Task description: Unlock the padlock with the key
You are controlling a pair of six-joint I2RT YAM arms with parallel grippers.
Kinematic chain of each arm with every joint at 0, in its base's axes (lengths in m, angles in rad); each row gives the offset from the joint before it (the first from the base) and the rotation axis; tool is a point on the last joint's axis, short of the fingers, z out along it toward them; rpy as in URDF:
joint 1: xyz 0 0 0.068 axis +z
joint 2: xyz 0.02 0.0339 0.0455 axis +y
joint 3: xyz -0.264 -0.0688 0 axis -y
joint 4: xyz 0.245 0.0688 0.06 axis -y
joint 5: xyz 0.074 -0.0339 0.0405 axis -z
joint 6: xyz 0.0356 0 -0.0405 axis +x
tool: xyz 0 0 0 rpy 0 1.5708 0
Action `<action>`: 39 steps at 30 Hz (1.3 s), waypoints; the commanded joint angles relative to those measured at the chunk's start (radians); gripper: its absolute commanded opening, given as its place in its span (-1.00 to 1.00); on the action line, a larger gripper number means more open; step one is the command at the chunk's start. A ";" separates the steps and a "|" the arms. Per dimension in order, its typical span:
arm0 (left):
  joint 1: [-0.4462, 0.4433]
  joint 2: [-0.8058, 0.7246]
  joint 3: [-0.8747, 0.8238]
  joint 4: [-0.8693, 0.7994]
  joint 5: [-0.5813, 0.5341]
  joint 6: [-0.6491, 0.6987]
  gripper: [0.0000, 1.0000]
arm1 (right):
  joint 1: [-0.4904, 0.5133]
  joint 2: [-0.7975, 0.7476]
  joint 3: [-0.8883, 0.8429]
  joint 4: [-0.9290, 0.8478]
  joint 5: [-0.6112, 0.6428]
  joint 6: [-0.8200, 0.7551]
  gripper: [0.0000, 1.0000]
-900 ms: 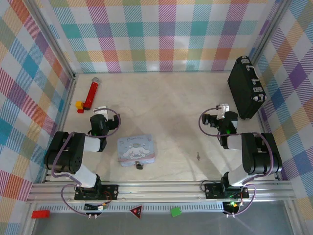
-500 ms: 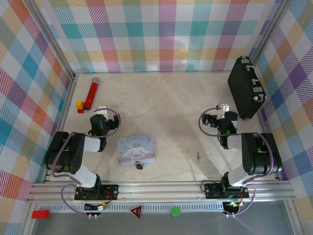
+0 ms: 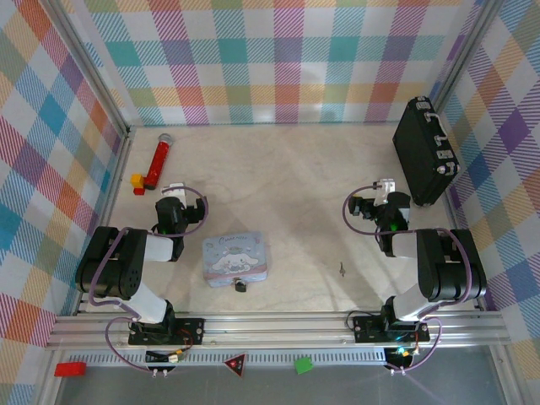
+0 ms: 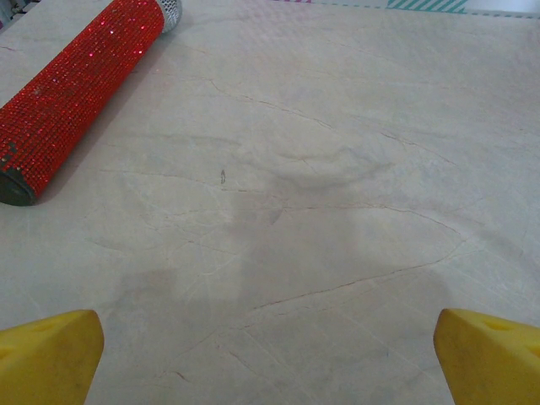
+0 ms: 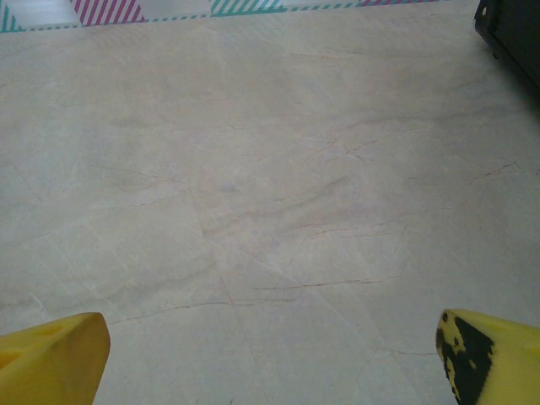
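Observation:
The tiny dark padlock (image 3: 241, 286) lies at the near edge of the pale blue cartoon tin (image 3: 236, 258). Further right, the thin dark key (image 3: 342, 269) rests alone on the pale table. Behind and to the left of the tin, my left gripper (image 3: 173, 191) points at the back wall. Its yellow fingertips (image 4: 51, 354) stand wide apart over bare table, so it is open and empty. Behind and right of the key, my right gripper (image 3: 387, 186) is open too. Nothing lies between its yellow fingertips (image 5: 55, 350).
A red glitter microphone toy (image 3: 158, 159) (image 4: 76, 84) lies at the back left, with small red and yellow blocks (image 3: 137, 182) beside it. A big black briefcase (image 3: 424, 150) stands against the right wall; its corner (image 5: 510, 34) is in the right wrist view. Plaid walls enclose the table.

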 commanded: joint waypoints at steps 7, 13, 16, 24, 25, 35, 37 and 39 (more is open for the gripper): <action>-0.016 -0.175 -0.077 0.041 0.043 0.043 0.99 | 0.019 -0.095 0.048 -0.111 -0.032 -0.016 0.98; -0.028 -0.486 0.003 -0.317 -0.041 -0.036 1.00 | 0.055 -0.264 0.096 -0.316 -0.018 -0.002 0.98; -0.028 -0.570 0.083 -0.461 0.006 -0.100 0.99 | 0.059 -0.351 0.140 -0.411 -0.058 0.047 0.98; -0.029 -0.655 0.385 -1.077 -0.134 -0.351 1.00 | 0.058 -0.524 0.406 -0.946 0.010 0.316 0.98; -0.028 -0.664 0.406 -1.174 -0.185 -0.417 1.00 | 0.057 -0.542 0.427 -1.003 0.042 0.375 0.98; -0.025 -0.996 0.276 -1.351 -0.169 -0.613 0.99 | 0.056 -0.715 0.464 -1.297 -0.022 0.475 0.98; -0.026 -1.034 0.261 -1.354 -0.048 -0.552 0.99 | 0.056 -0.716 0.485 -1.358 -0.049 0.460 0.98; -0.027 -1.047 0.245 -1.340 0.111 -0.497 0.99 | 0.059 -0.705 0.509 -1.433 -0.089 0.460 0.98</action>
